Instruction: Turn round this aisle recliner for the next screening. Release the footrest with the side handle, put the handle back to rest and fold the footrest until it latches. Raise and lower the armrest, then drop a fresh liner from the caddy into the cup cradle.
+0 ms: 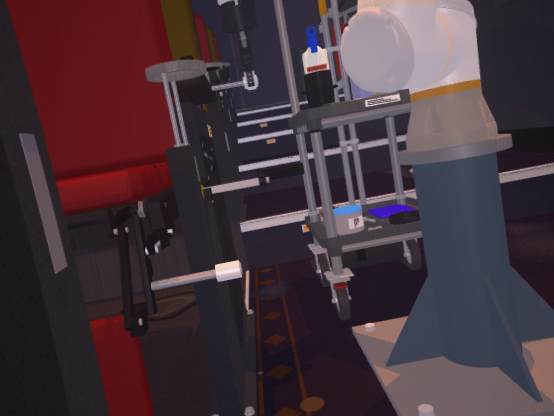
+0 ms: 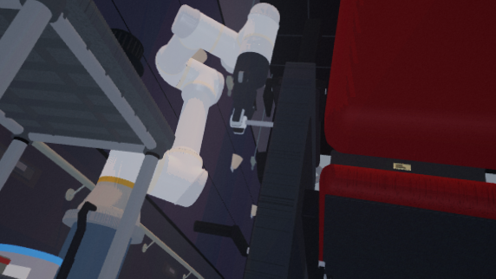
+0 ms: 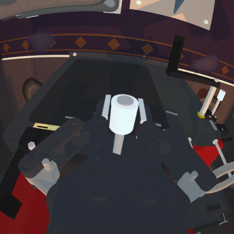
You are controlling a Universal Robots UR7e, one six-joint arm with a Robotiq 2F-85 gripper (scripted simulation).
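The footrest linkage (image 1: 142, 235) is half hidden under the red seat cushion (image 1: 112, 186), behind the dark side panel (image 1: 210, 210). My gripper (image 3: 123, 114) has closed on the white knob of the upper side rod (image 1: 250, 80), which sticks out from the top of the panel near the round cup cradle (image 1: 176, 71). From the wrist camera the knob (image 3: 123, 113) sits between my finger pads. A lower white-tipped handle (image 1: 228, 271) and a dark-tipped lever (image 1: 265, 179) also jut from the panel. The caddy cart (image 1: 357, 165) carries a blue-rimmed liner tub (image 1: 348, 218).
The side panel stands right by my fingers, with the red seat back (image 2: 412, 78) beyond it. The cart and the robot's grey pedestal (image 1: 465, 280) fill the aisle's far side. Patterned carpet (image 1: 280, 345) lies between them.
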